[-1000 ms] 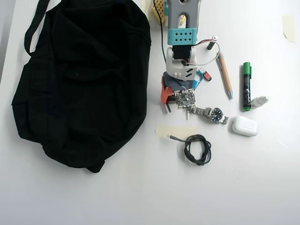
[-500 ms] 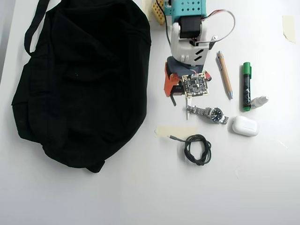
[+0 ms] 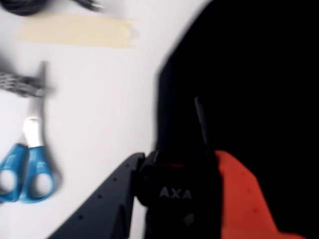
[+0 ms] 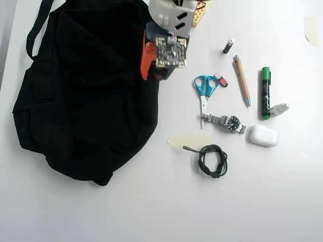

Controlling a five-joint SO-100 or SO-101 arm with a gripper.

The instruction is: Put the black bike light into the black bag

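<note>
- Black bag: fills the left half of the overhead view, soft and slumped, strap running off the top left. No mouth or open zip can be made out; the fabric reads as one dark mass. Risk: if the light is let go onto closed fabric it would lie on top or slide off, not go in.
- Bag's right edge: the gripper hangs right over this edge, orange finger on the bag side, dark finger toward the table. Risk: a release here could send the light down the sloped side onto bare table, since the hold is at the border, not above the middle.
- Black bike light: in the wrist view it sits pinched between the grey finger and the orange finger, white "AXA" lettering facing the camera; the pincer is closed on it. A thin dark strip, likely its strap, sticks up above it. Risk: the strap could catch on a finger or the fabric at release and drag the light back out.
- Grip: only the top face shows, so how much of the light sits between the fingers I cannot tell. The wrist picture is blurred. Risk: a shallow pinch on a small rounded block may slip in transit.
- Right of the bag, overhead: blue scissors, wristwatch, coiled cable, pen, green marker, all well apart from the gripper. Little collision risk while the arm works over the bag.
</note>
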